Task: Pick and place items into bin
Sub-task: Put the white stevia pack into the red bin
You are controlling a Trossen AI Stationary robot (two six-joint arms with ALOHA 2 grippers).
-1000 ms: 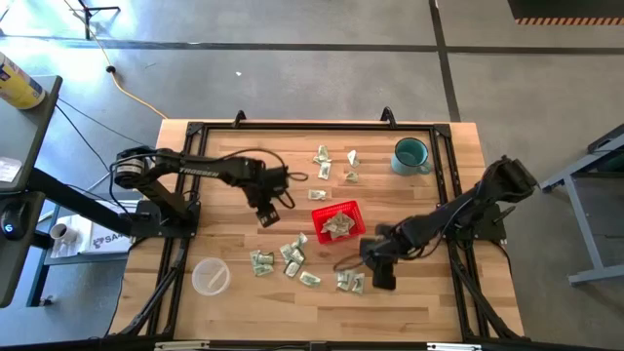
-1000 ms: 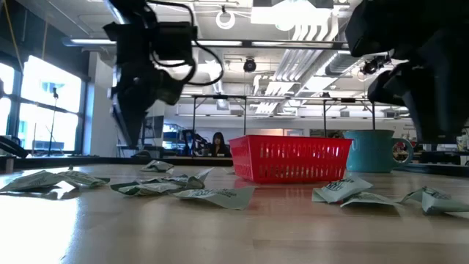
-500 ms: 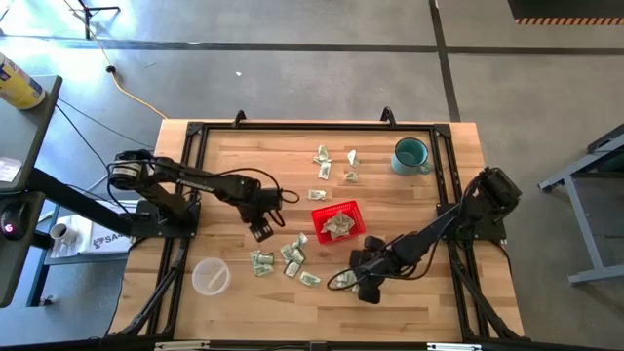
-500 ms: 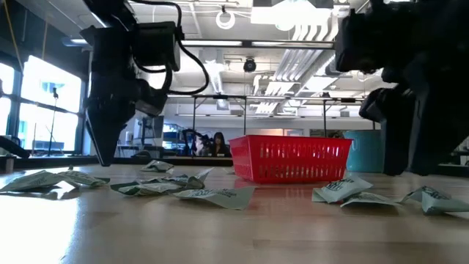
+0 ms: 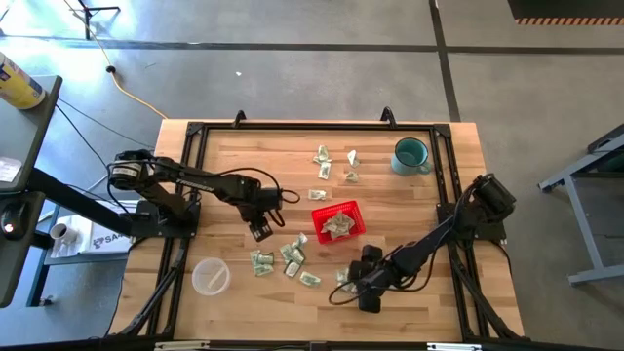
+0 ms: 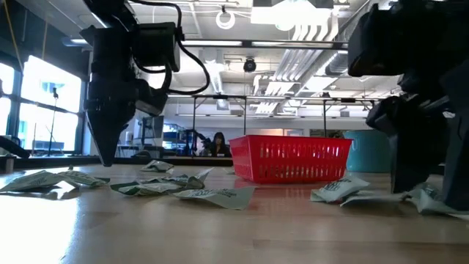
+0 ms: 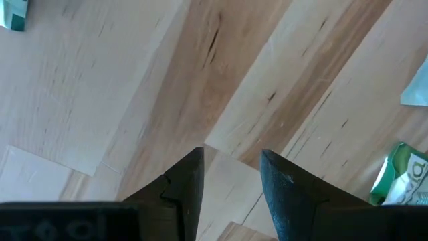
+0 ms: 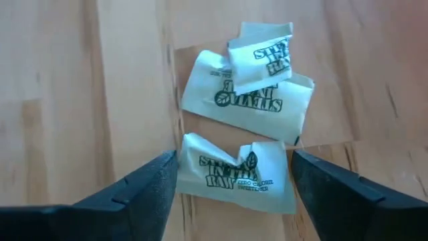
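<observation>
Small pale green-and-white packets lie flat on the wooden table: a near group, a far group, and a few inside the red mesh basket. My right gripper is low over three packets near the table's front edge. It is open, with a finger on either side of one crumpled packet. I cannot tell whether the fingers touch that packet. My left gripper points straight down, open, over bare wood left of the basket.
A teal mug stands at the far right of the table. A clear plastic cup lies at the near left. A black frame runs round the table edge. Bare wood lies between the left gripper and the near group of packets.
My right gripper has sunk and moved toward the table's near edge, tipping steeper, onto the three packets in front of the basket. My left gripper came down and toward the near edge, then stood still. No packet has moved.
</observation>
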